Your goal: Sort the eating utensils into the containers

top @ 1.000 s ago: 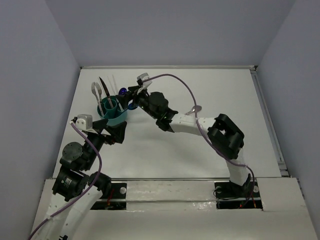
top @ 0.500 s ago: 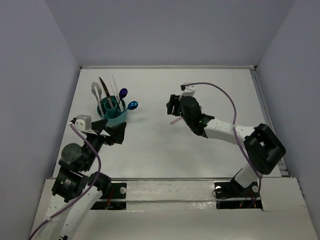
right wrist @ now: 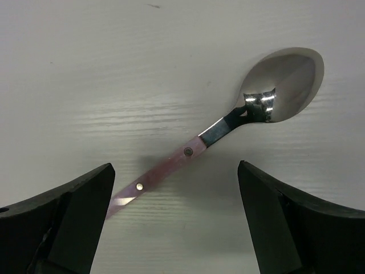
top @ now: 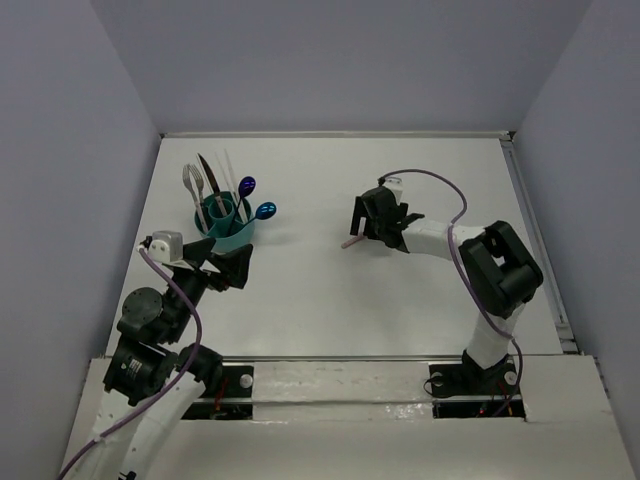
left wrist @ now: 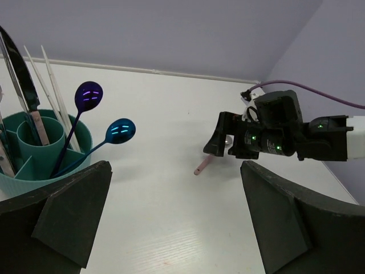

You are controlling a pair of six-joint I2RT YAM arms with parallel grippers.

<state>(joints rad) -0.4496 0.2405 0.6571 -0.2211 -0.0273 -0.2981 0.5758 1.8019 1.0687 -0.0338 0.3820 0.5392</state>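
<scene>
While its two fingers (right wrist: pixel 74 217) stand wide apart, the right gripper (right wrist: pixel 175 197) hangs low over the pink-handled spoon (right wrist: pixel 212 135) and clamps nothing. The spoon lies flat on the table between the two pads in the right wrist view, touched by neither. Its silver bowl points up and to the right, and its handle runs down toward the left finger. From above, only the pink handle (top: pixel 350 241) shows, poking out to the left of the gripper (top: pixel 368 218).

The right arm rises from its base to a bent elbow. It then reaches left and away from the base along a low forearm, with a purple cable (top: pixel 430 178) looping over the wrist.

The left gripper (left wrist: pixel 177 217) also has its jaws spread and empty. It is held just on the near side of the teal caddy (top: pixel 228 232) and faces across the table toward the other arm. Its arm is folded close above its base.

The caddy stands upright at the far left. In it stand two forks (top: pixel 192 185), a dark knife (left wrist: pixel 20 68) in the inner ring, pale chopsticks (left wrist: pixel 48 85), a purple spoon (left wrist: pixel 89 95) and a blue spoon (left wrist: pixel 120 131). Both spoons lean out of an outer compartment toward the right. The pink-handled spoon lies well apart from the caddy.

The table (top: pixel 300 300) is white and faintly grained. Plain lavender-grey walls (top: pixel 330 60) close in its far side and both flanks.
</scene>
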